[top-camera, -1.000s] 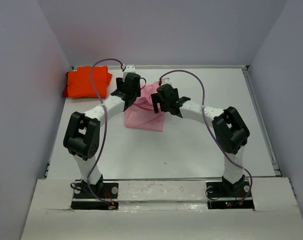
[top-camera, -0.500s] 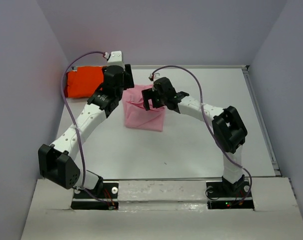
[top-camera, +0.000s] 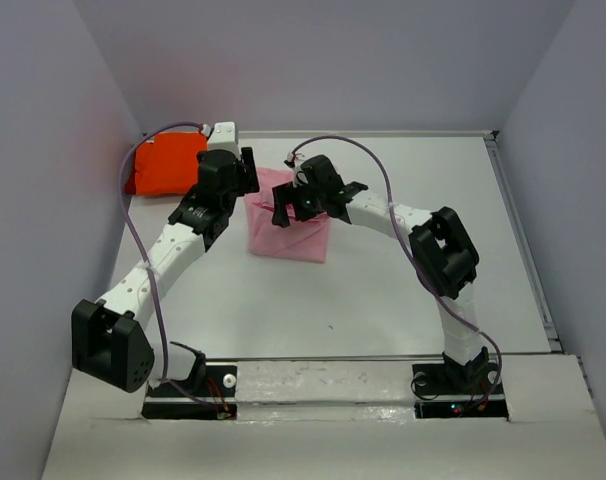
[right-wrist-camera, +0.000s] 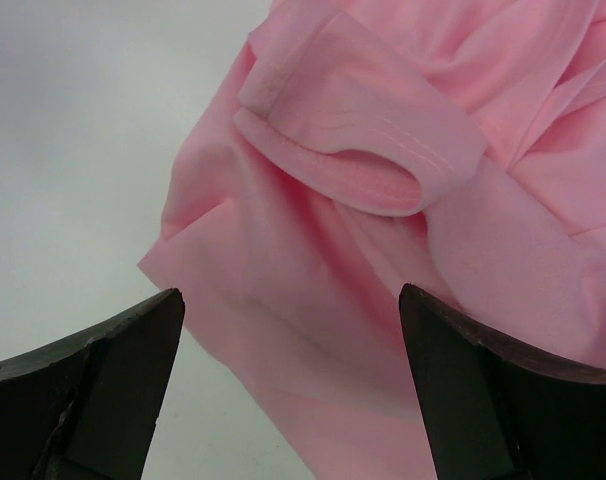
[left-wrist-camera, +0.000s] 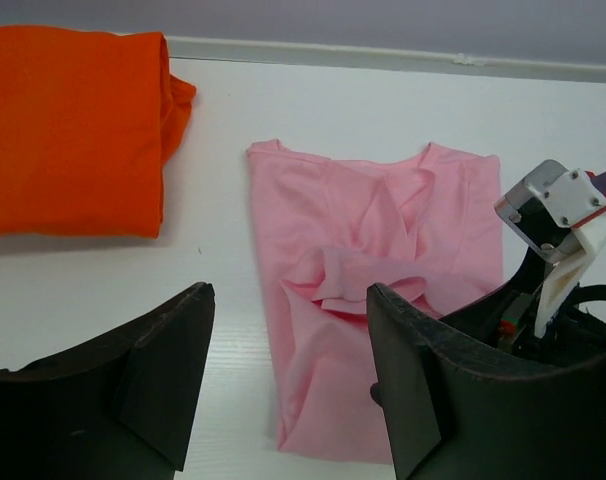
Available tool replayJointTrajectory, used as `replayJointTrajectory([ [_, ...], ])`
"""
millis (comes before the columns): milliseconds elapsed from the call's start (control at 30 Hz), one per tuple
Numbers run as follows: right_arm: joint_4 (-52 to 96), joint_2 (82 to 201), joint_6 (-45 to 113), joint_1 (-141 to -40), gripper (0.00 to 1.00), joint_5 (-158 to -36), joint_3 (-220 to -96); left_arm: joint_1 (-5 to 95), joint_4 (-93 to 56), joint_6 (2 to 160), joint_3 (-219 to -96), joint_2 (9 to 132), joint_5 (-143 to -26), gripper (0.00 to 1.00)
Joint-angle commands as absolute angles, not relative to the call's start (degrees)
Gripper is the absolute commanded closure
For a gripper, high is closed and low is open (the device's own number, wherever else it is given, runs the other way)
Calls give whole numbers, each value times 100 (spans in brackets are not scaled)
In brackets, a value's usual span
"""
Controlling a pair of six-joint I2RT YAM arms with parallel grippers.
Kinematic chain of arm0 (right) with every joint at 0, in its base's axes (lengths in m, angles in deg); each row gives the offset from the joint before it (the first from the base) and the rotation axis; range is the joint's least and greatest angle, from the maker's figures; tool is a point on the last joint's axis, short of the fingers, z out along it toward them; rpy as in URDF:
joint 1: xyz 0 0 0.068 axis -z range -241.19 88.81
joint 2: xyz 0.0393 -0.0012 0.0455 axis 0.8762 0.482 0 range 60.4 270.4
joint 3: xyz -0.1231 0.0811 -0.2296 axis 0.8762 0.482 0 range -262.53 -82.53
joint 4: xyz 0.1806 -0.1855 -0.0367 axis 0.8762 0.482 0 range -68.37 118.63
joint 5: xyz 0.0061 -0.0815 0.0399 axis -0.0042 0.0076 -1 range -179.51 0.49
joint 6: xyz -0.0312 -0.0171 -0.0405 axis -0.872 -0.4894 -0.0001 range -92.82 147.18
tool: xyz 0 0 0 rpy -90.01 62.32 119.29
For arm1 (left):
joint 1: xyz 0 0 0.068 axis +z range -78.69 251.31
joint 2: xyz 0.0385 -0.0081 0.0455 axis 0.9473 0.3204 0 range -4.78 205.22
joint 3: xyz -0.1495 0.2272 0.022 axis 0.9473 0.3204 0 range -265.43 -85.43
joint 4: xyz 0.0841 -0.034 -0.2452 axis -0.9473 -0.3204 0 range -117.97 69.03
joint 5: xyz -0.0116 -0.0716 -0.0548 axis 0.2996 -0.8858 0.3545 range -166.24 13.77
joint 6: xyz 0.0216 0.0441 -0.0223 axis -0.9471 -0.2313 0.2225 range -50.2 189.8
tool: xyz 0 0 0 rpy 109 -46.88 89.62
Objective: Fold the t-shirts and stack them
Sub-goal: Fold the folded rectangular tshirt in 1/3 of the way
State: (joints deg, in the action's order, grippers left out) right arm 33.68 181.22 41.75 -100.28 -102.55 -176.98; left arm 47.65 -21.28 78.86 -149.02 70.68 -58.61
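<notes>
Two items lying apart: orange t-shirt (top-camera: 166,165) hugging far-left table (top-camera: 383,290) edge; pink t-shirt (top-camera: 288,235) mid-table, left gripper (left-wrist-camera: 288,292) and right gripper (right-wrist-camera: 290,293) hovering spread above.

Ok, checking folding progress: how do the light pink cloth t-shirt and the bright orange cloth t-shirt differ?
The bright orange cloth t-shirt is a neat, flat folded rectangle; the light pink cloth t-shirt is rumpled, a sleeve bunched on top. Orange lies in the far left corner; pink nearer the middle. Both rest on the white table, apart.
</notes>
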Motion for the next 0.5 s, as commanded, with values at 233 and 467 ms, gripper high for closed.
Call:
replayJointTrajectory([
  [233,3174,17800,4177,-10083,7,-11219,-17622,5004,-1789,7991,-14880,6940,-6138,28],
  [467,3077,18152,4282,-10083,7,-11333,-17674,5022,-1815,7973,-14853,6949,-6094,28],
])
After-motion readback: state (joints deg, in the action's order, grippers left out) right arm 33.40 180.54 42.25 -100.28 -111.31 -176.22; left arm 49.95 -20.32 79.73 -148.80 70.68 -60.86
